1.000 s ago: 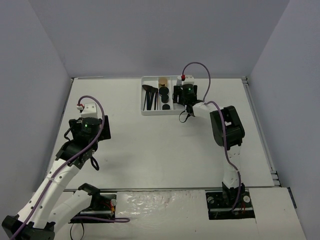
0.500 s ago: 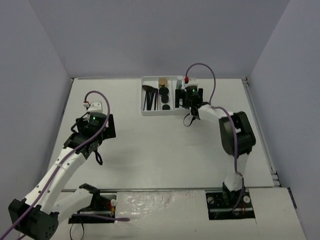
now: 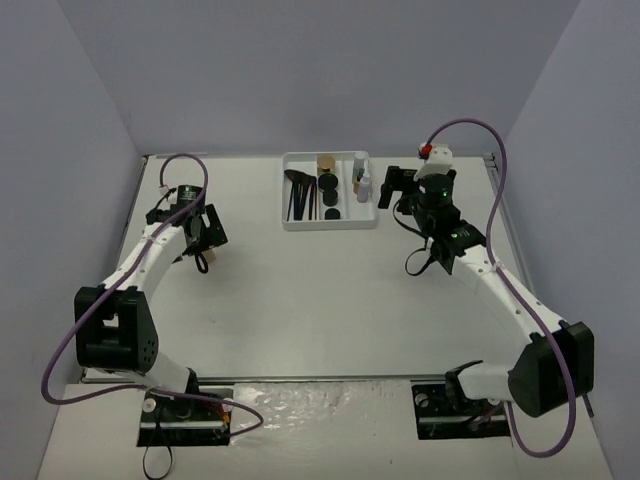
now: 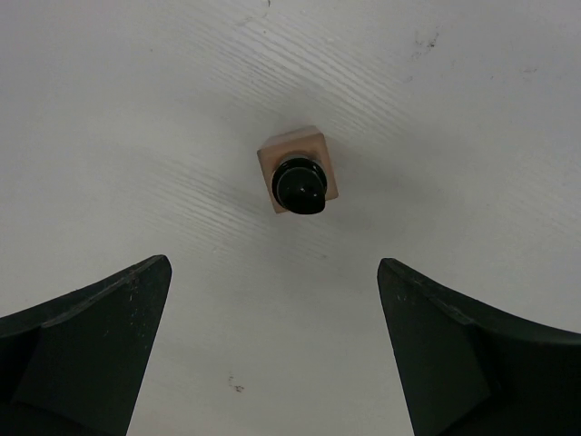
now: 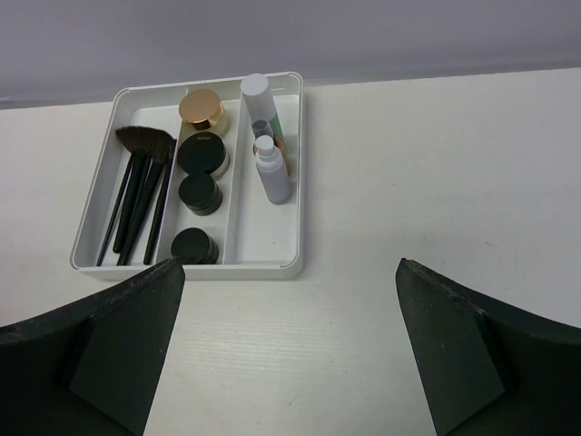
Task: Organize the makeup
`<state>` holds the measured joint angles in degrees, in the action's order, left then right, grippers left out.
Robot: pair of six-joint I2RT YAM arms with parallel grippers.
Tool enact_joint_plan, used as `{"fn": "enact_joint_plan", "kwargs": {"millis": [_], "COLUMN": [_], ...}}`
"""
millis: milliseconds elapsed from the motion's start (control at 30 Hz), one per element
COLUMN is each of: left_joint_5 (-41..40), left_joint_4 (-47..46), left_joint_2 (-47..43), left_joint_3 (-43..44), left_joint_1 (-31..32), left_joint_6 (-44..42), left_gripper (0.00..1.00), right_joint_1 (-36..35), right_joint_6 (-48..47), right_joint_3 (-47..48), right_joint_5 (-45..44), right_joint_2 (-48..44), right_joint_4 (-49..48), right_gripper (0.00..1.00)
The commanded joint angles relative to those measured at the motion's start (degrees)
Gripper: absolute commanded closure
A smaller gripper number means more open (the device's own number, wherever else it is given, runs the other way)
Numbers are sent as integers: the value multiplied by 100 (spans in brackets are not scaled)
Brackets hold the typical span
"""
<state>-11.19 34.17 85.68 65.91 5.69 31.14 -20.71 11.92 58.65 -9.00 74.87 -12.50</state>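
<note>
The makeup mostly lies in a white tray (image 5: 191,269): black brushes (image 5: 136,195) on the left, a gold-tan jar (image 5: 201,107) and three black compacts (image 5: 200,193) in the middle, a white bottle (image 5: 256,95) and a pale bottle (image 5: 272,171) on the right. My right gripper (image 5: 289,272) is open and empty, just right of the tray (image 3: 330,226). One small tan bottle (image 4: 298,179) with a black cap stands alone on the table. My left gripper (image 4: 272,263) hangs open above it, touching nothing. From above, the left gripper (image 3: 203,243) is at the table's left and the right gripper (image 3: 388,190) at the back.
White tabletop enclosed by grey-blue walls on the left, back and right. The tan bottle (image 3: 203,263) sits near the left wall. Purple cables loop over both arms.
My right gripper opened and pulled back to the right, out of the tray's right compartment. My left arm came down, over the tan bottle.
</note>
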Motion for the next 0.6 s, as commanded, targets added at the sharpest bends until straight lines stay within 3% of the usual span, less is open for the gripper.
{"fn": "enact_joint_plan", "kwargs": {"millis": [0, 267, 400, 467, 567], "left_joint_5": [122, -65, -83, -68, -26], "left_joint_4": [57, 273, 318, 293, 237], "left_joint_2": [699, 1506, 1729, 1759, 1708], "left_joint_3": [760, 1296, 1408, 1441, 1450], "left_joint_1": [-86, -160, -180, -183, -179], "left_joint_6": [323, 465, 489, 498, 487], "left_gripper": [3, 11, 20, 28, 49], "right_joint_1": [-21, -21, -21, -21, -21], "right_joint_6": [361, 401, 357, 329, 320], "right_joint_3": [-286, -635, -676, -688, -692], "right_joint_5": [244, 409, 423, 434, 443], "right_joint_2": [-552, -941, -1001, -1035, -1048], "right_joint_4": [99, 169, 176, 178, 173], "right_gripper": [0, 0, 0, 0, 0]}}
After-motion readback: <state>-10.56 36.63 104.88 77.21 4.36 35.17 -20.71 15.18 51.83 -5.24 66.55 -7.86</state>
